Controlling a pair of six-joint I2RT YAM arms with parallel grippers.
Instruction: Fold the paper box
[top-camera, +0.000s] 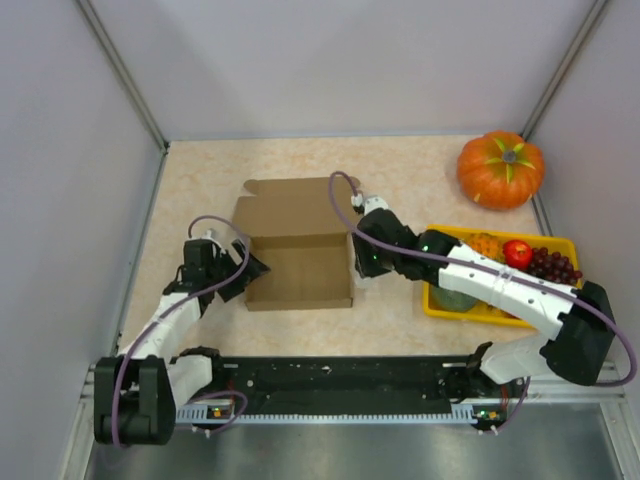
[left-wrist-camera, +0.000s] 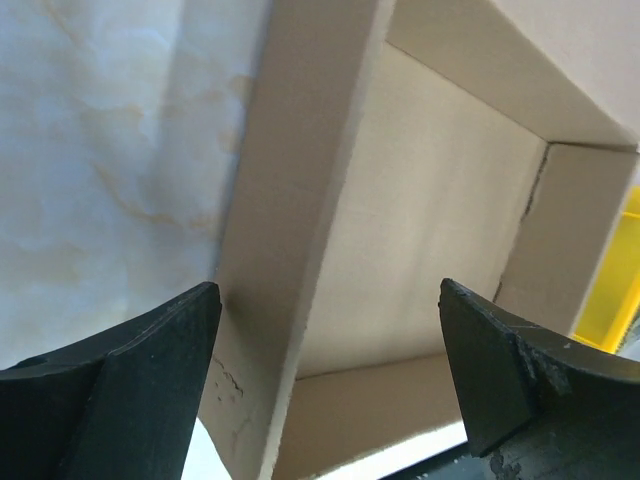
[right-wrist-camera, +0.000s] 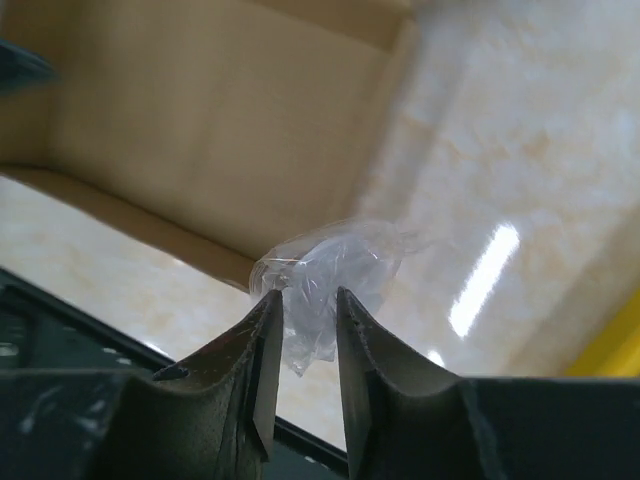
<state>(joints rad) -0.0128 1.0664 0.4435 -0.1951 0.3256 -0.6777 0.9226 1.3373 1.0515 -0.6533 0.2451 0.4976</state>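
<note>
Top external view: the table (top-camera: 200, 180) carries the paper box (top-camera: 298, 255), which sits directly between the two grippers, its side walls raised and one broad flap lying flat on the far side. The box is judged part-formed, with that flap not yet folded over. A pumpkin (top-camera: 500, 170) stands well beyond and to the right of the right gripper (top-camera: 360, 258), and a yellow tray (top-camera: 560, 243) of fruit lies to that gripper's right, beneath its arm; neither bears on the fold. The left gripper (top-camera: 250, 268) stands at the box's left side, jaws spread wide with the left wall rising between them. This placement is judged to steady or seize that wall, though no contact is evident. The right gripper is at the box's near right corner, jaws drawn narrow on a crumpled clear plastic scrap (right-wrist-camera: 330, 265) pinched between its fingertips (right-wrist-camera: 262, 330). It is probably being put into the box.
</note>
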